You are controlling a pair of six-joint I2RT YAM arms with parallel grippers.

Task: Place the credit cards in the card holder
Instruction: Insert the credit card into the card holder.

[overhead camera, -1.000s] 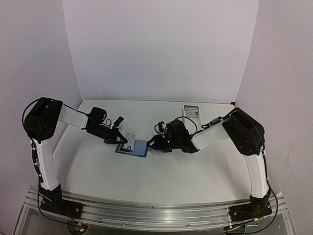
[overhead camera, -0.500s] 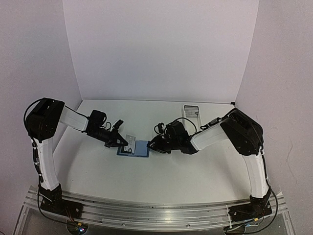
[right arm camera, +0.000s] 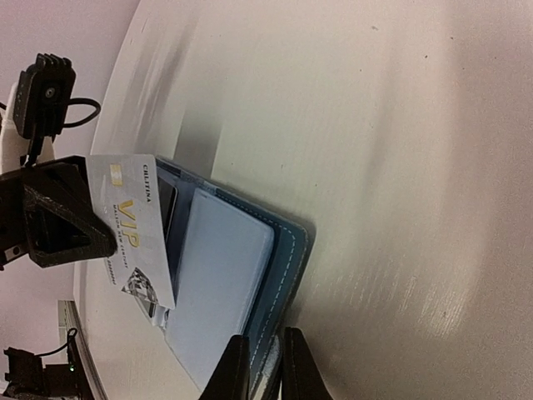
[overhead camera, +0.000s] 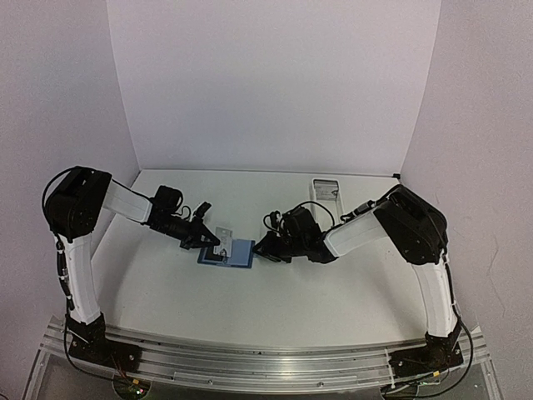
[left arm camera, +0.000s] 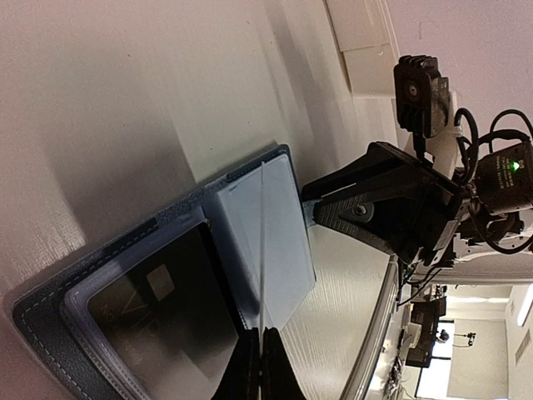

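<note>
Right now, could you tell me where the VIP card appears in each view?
Top: card left of centre, over the holder.
Left wrist: card edge-on, a thin line at bottom centre.
Right wrist: card face-on, left of centre.
Shared landmark: the blue holder.

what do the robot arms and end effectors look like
The left arm and right arm match: white links between bulky black joint housings, black cables looping near the wrists. The left end effector and right end effector are black with wedge-shaped fingers. A green light glows on the right wrist.
</note>
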